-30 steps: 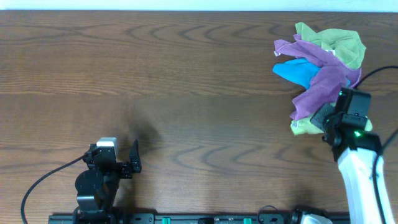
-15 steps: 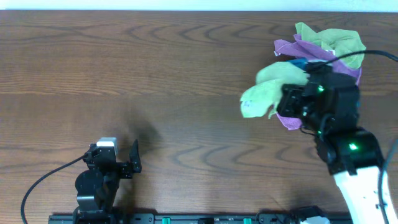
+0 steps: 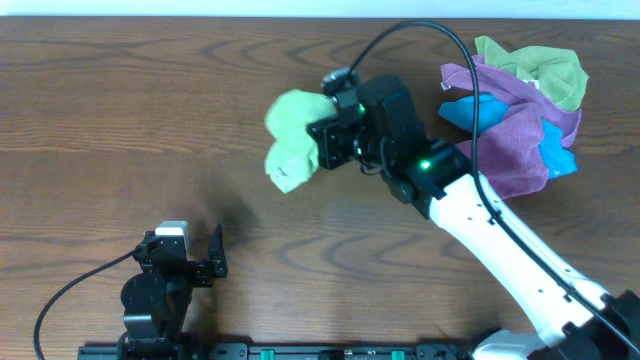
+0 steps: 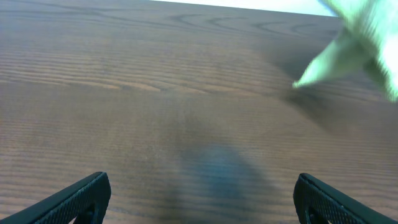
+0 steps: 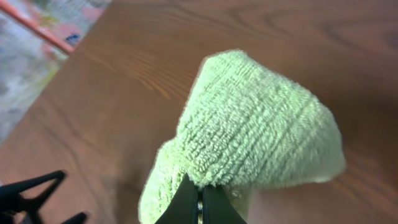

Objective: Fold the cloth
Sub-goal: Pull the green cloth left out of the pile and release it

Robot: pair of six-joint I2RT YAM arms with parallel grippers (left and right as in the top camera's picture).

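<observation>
The light green cloth (image 3: 290, 140) has been carried from the cloth pile (image 3: 520, 110) at 2 o'clock to near table centre, clamped in the right gripper (image 3: 322, 148). The left gripper (image 3: 195, 262), at 7 o'clock, is held parted and empty. Spreading is judged next.

A dark brown wood-grain tabletop (image 3: 150, 120) carries a heap of crumpled purple, blue and green towels (image 3: 520, 130) near its far right corner. A patterned pink-and-grey floor (image 5: 25, 68) shows beyond the tabletop's edge.
</observation>
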